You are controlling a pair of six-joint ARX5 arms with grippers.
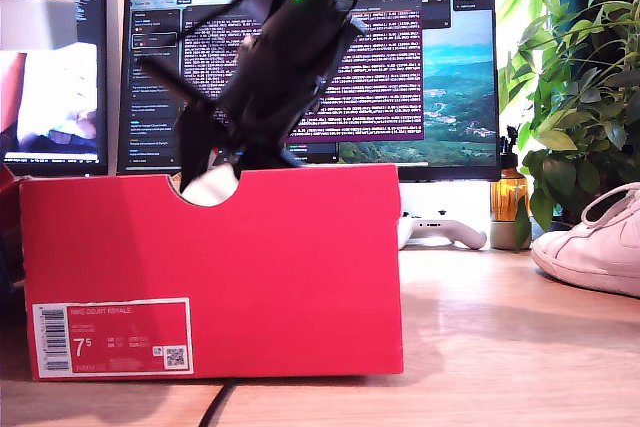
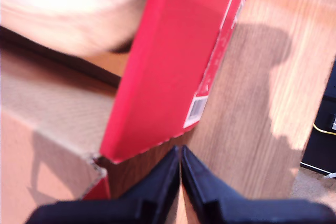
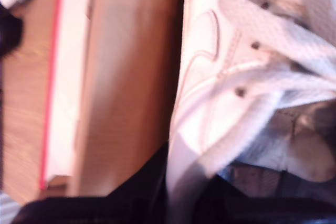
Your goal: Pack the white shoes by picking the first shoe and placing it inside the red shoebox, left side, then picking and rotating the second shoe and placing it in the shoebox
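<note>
One white shoe (image 3: 231,77), smooth leather with a stitched swoosh and flat white laces, is sitting inside the red shoebox (image 1: 290,277), its white showing through the half-round notch in the box's top edge. My second gripper (image 3: 173,182) is clamping its fingers on the shoe's side wall. The other white shoe (image 1: 595,247) is resting on the worktop (image 1: 500,347) at the exterior view's right. My first gripper (image 2: 180,169) is hovering outside the box corner, fingers pressed together, holding nothing.
</note>
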